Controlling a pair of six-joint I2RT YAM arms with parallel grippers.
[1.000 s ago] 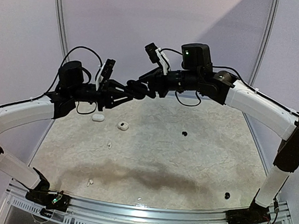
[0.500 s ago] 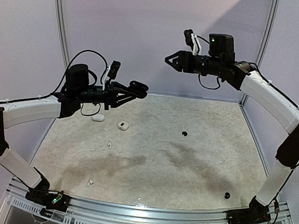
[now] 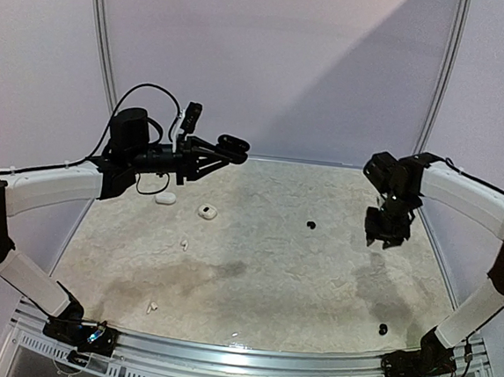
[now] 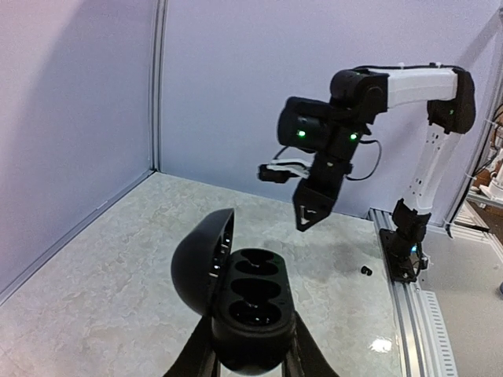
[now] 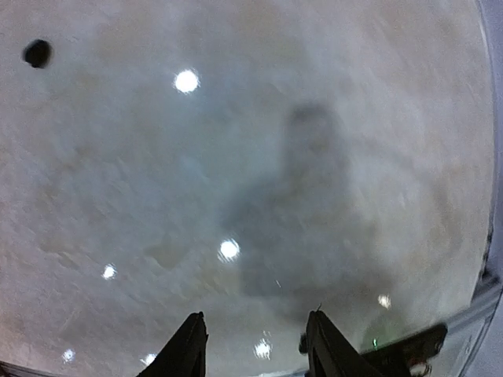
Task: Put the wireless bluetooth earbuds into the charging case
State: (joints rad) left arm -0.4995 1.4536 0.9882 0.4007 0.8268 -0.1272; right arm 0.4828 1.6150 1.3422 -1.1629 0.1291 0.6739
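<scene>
Left gripper [image 4: 251,360] jaws clamp the open black case [image 4: 251,302], held aloft at 10 o'clock, sockets seemingly empty. Right gripper [image 5: 255,349] jaws parted, holding nothing, over the table [image 3: 271,278]; one black bud [image 3: 311,223] at its 9 o'clock, second bud [image 3: 383,328] at 6. No insertion yet

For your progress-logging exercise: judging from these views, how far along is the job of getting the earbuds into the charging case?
Done: the black charging case is open, lid up. In hand: the left end effector holds it above the table; the right end effector is open, empty, pointing down. Left: two black earbuds and two white earbuds lie loose on the table, none visibly seated.
</scene>
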